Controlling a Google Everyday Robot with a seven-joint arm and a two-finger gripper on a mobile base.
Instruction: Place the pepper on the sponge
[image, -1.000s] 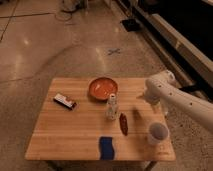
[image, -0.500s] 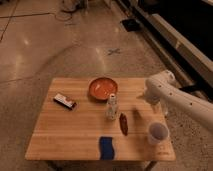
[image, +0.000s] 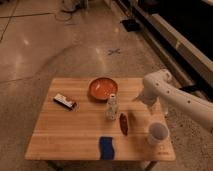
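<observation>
The pepper (image: 123, 124), slim and dark red, lies on the wooden table (image: 70, 131) just right of centre, beside a small clear bottle (image: 112, 106). The blue sponge (image: 107, 147) lies flat near the table's front edge, a short way in front of and left of the pepper. My gripper (image: 151, 105) hangs at the end of the white arm over the table's right side, to the right of the pepper and behind the white cup (image: 157, 133). It is apart from the pepper.
An orange-red bowl (image: 103, 88) sits at the back centre of the table. A black-and-white flat box (image: 65, 101) lies at the left. Polished floor surrounds the table, with a dark counter edge along the right.
</observation>
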